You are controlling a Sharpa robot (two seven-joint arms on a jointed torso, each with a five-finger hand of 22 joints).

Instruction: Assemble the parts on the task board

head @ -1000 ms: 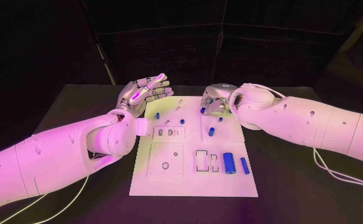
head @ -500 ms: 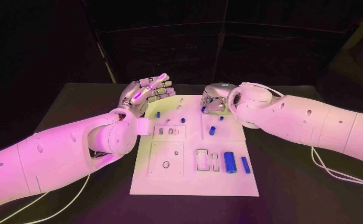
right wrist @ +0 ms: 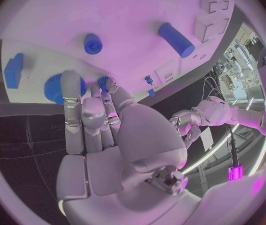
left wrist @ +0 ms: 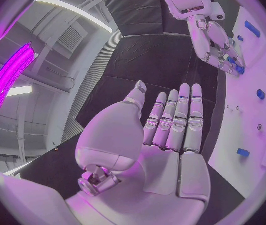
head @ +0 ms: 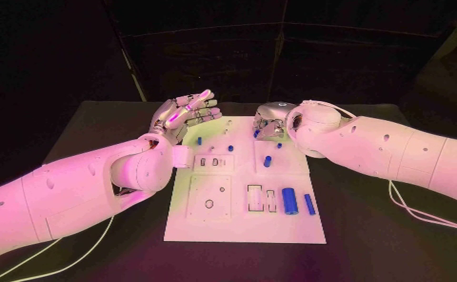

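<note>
The task board point(head: 244, 222) lies on the table point(head: 381, 236), between both arms.

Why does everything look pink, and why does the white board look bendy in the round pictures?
Head view: pink-purple light washes over both arms and the task board, with dark room behind. Left wrist view: a fisheye lens curves the board's straight edge beside the open left hand, and a bright purple lamp strip glows. Right wrist view: the board bulges round above the right hand.

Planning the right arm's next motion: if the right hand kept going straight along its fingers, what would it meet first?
Probably the round blue part at its fingertips, on the white task board; whether they already touch is unclear.
</note>
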